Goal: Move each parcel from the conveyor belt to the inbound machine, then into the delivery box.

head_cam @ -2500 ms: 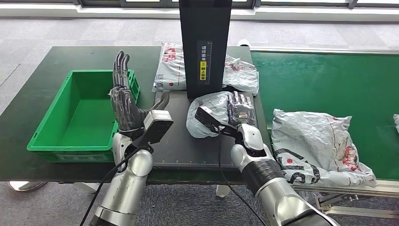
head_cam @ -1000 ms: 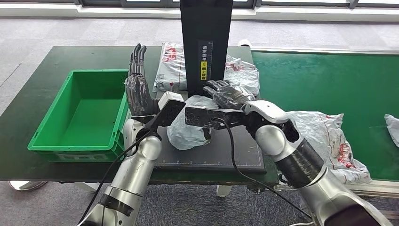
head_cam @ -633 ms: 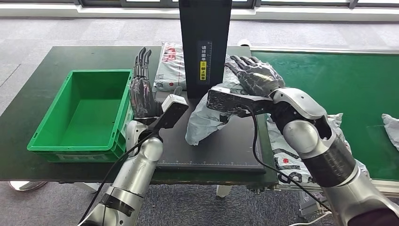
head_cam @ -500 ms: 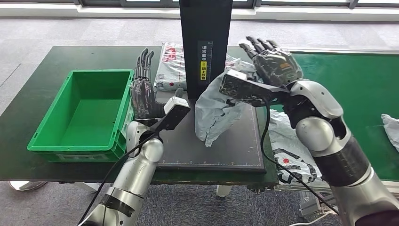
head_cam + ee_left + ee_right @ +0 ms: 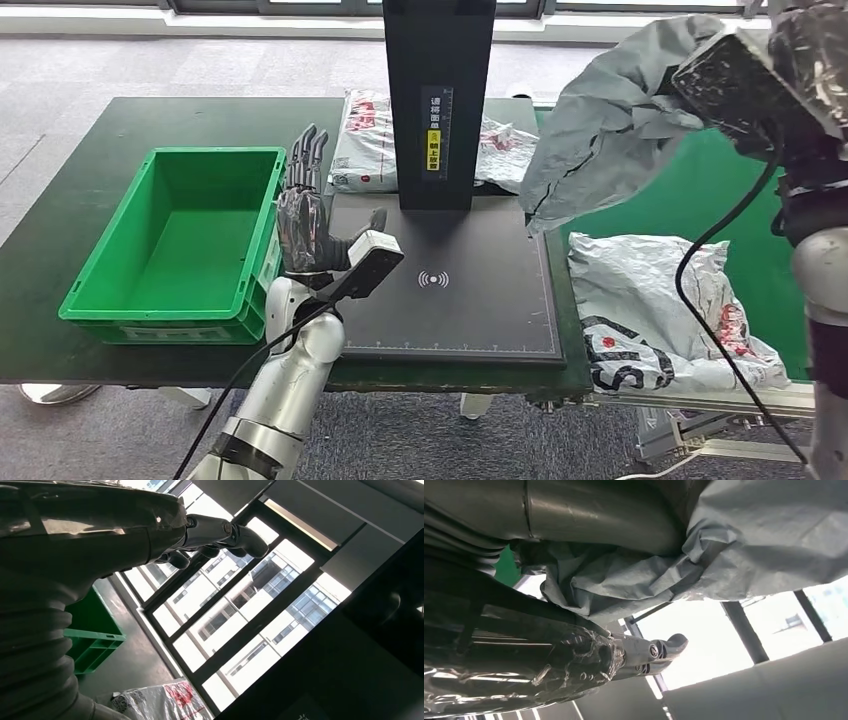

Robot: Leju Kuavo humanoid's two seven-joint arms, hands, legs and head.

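The right hand holds the grey parcel high, right of the black scanner column, its loose folds dangling. The left hand, fingers spread and holding nothing, stands left of that column beside the green box. The slack bag risks slipping, or snagging the column on the way to the box.

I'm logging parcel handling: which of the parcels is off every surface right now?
The plain grey parcel held up by the right robot hand; the two printed ones lie on the table behind the scanner and on the belt.
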